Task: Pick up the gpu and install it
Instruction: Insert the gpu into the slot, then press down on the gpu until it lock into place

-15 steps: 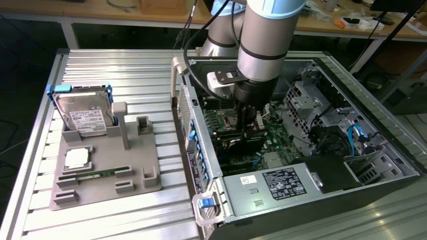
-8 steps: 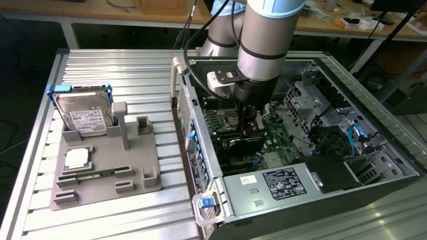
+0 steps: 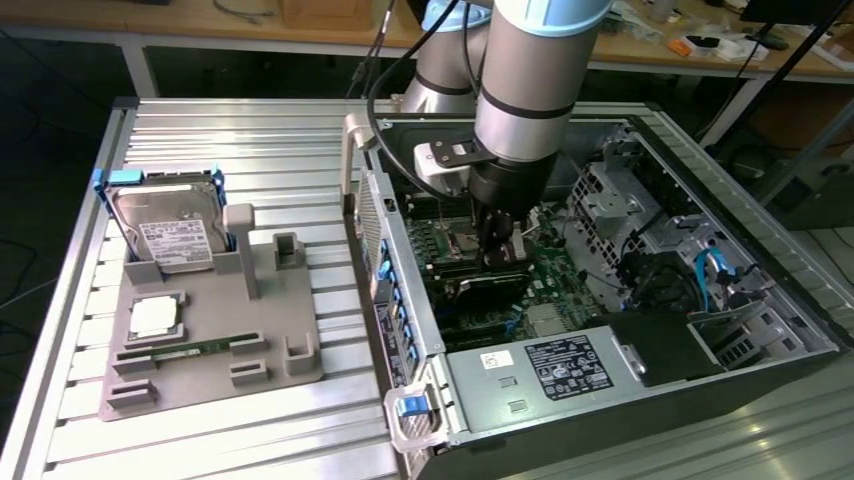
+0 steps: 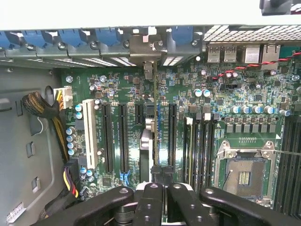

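- Black two-finger gripper was clamped together on the top edge of the gpu, a thin tan-and-dark card seen edge-on.
- Card stood upright over a long black expansion slot on the green motherboard, its metal bracket end at the case's 9 o'clock rear wall, likely so the edge connector lined up with the slot.
- Silver-and-blue arm reached straight down into the open black PC case, wrist vertical.
- Silver hard drive sat on the grey fixture tray, at 9 o'clock from the case.

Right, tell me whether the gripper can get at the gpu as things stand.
Yes, it looks so: the gripper is already shut on the gpu, which stands on edge over the motherboard inside the open computer case. Nothing visible blocks the way.
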{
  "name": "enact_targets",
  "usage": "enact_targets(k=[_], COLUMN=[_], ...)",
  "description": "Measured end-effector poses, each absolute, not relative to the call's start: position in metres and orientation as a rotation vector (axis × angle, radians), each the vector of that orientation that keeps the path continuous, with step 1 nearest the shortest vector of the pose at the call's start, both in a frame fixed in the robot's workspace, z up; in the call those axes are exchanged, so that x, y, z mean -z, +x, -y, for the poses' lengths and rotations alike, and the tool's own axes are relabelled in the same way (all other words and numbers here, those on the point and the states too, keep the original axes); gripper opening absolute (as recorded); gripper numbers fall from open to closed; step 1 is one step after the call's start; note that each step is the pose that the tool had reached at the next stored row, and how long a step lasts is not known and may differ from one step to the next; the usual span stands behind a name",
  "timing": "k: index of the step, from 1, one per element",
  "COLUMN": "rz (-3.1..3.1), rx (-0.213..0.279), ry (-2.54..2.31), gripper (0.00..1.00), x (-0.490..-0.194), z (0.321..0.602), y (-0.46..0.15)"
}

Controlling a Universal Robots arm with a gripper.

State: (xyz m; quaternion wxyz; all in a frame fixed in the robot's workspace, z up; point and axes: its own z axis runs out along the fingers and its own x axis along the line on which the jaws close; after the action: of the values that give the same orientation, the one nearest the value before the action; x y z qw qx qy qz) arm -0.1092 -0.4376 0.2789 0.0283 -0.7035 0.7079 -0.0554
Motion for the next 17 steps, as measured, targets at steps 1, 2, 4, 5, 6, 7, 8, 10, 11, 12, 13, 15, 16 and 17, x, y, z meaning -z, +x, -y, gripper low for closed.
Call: enact_targets(k=[1, 2, 4, 5, 6, 7, 8, 10, 11, 12, 13, 15, 16, 17], rz=[-2.185, -2.185, -2.185, -2.185, -2.185, -2.185, -2.185, -2.185, -2.185, -2.186, -2.186, -2.189, -2.189, -2.19], rx=[0.171, 0.171, 0.171, 0.171, 0.171, 0.171, 0.171, 0.171, 0.171, 0.168, 0.162, 0.104, 0.098, 0.096], ry=[-2.171, -2.171, -2.171, -2.171, -2.171, -2.171, -2.171, -2.171, -2.172, -2.172, -2.172, -2.173, -2.173, -2.173], gripper=[0.11, 0.11, 0.11, 0.11, 0.11, 0.11, 0.11, 0.11, 0.11, 0.11, 0.11, 0.11, 0.11, 0.11], x=[-0.279, -0.279, -0.279, -0.279, -0.279, -0.279, -0.279, -0.279, -0.279, -0.279, -0.279, -0.279, -0.279, -0.279], z=[0.438, 0.438, 0.438, 0.438, 0.438, 0.438, 0.438, 0.438, 0.438, 0.438, 0.438, 0.439, 0.439, 0.439], y=[-0.109, -0.109, -0.109, -0.109, -0.109, -0.109, -0.109, -0.109, -0.109, -0.108, -0.106, -0.098, -0.097, -0.097])
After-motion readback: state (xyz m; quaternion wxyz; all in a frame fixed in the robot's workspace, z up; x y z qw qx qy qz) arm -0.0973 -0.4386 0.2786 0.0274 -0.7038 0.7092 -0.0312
